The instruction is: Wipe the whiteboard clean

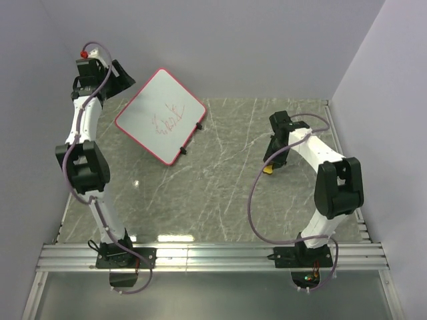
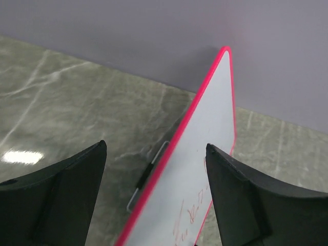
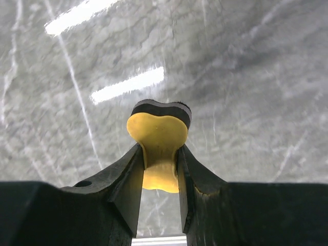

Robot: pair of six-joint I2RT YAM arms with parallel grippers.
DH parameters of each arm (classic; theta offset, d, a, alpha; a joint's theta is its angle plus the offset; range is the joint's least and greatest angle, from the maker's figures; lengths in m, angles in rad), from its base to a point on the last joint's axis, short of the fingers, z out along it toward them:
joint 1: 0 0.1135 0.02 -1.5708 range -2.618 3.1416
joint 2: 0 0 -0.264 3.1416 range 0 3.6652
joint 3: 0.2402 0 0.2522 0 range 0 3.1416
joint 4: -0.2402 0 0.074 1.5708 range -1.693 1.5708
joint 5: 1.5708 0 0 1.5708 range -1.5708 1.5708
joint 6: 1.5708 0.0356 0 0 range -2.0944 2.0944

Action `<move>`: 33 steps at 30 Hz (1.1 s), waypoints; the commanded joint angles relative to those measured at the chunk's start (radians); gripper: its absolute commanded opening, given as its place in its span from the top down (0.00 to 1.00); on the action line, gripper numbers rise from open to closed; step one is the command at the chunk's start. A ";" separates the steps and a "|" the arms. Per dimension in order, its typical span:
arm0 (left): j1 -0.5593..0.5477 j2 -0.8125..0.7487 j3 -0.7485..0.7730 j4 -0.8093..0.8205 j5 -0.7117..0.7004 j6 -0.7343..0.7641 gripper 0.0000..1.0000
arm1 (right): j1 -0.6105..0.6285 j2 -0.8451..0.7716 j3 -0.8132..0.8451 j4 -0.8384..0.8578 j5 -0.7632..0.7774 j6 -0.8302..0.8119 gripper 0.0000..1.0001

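While the whiteboard (image 1: pixel 160 117) stands tilted at the far left of the bench (image 1: pixel 220 187), the left end effector (image 2: pixel 155 147) nears its edge, fingers spread. The right end effector (image 3: pixel 160 154) clamps a yellow eraser (image 3: pixel 158 130), its lower end hidden.

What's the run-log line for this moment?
left claw: open, nearing whiteboard edge | right claw: shut on yellow eraser, far from board | board: tilted up, red scribbles on it

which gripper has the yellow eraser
The right gripper, its jaws shut on the yellow eraser. The left gripper is open and holds nothing, with the whiteboard ahead of it.
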 commanded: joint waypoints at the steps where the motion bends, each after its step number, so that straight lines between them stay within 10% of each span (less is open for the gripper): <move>1: 0.032 0.130 0.118 0.095 0.325 -0.050 0.17 | -0.004 -0.083 -0.002 -0.070 0.026 -0.015 1.00; 12: 0.029 0.272 0.129 0.280 0.683 -0.170 0.22 | -0.004 -0.154 -0.111 -0.068 0.055 0.017 1.00; 25: -0.044 0.356 0.251 -0.167 0.570 0.141 0.98 | -0.004 -0.111 -0.068 -0.076 0.044 0.020 1.00; 33: -0.153 0.370 0.218 -0.290 0.536 0.246 1.00 | -0.006 -0.109 -0.080 -0.068 0.038 0.009 1.00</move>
